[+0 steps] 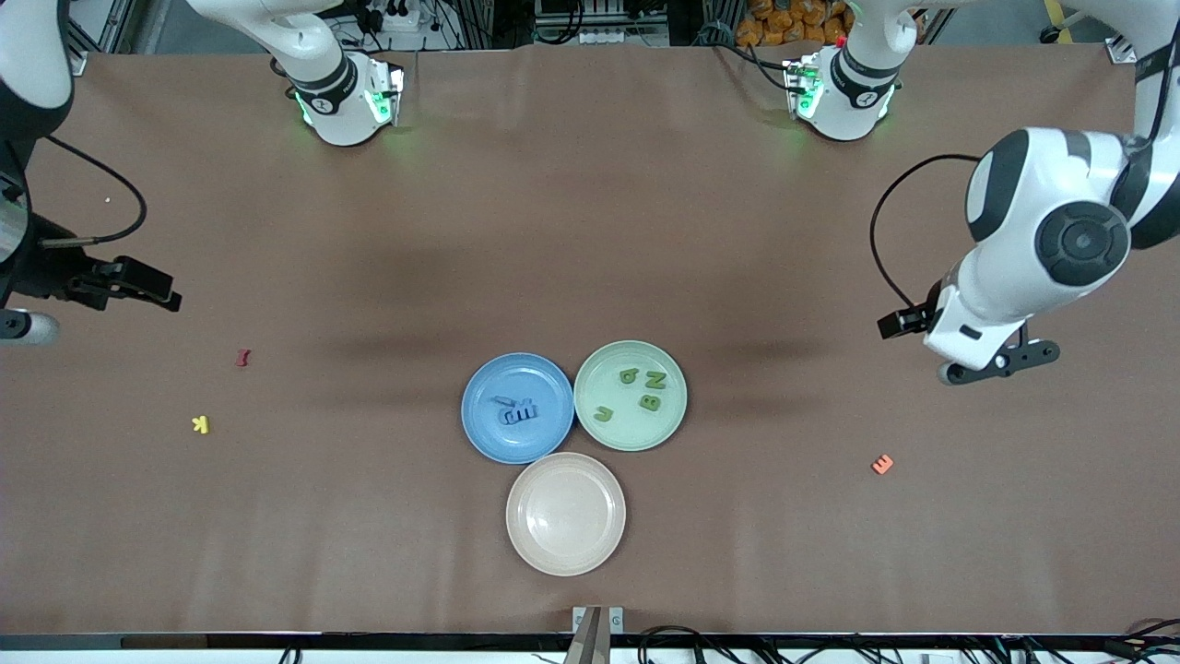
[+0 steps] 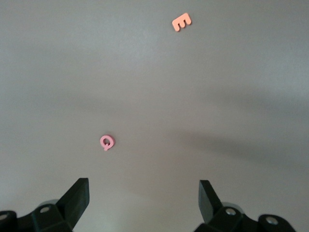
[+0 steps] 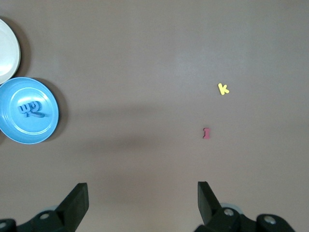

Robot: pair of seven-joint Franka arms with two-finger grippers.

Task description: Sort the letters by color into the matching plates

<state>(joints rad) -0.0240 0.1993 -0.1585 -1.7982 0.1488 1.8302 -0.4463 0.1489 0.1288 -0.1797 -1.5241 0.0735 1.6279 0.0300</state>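
With blue and green letters sorted, lower your wide-open, empty left end effector (image 2: pixel 144 198) squarely over the tiny pink letter Q (image 2: pixel 106 142) on the brown desk (image 1: pixel 590 231), while your right end effector (image 3: pixel 143 199), equally open and empty, moves.

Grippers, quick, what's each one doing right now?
Left gripper: open, holding nothing, over bare table near a pink letter.
Right gripper: open, holding nothing.

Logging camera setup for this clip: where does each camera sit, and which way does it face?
Front view: high across the table, facing both arm bases; sees blue plate, green plate, beige plate.
Left wrist view: looks down past the open left gripper at pink Q and orange E, of which the front view shares only the E.
Right wrist view: looks down past the open right gripper at red I and yellow K.
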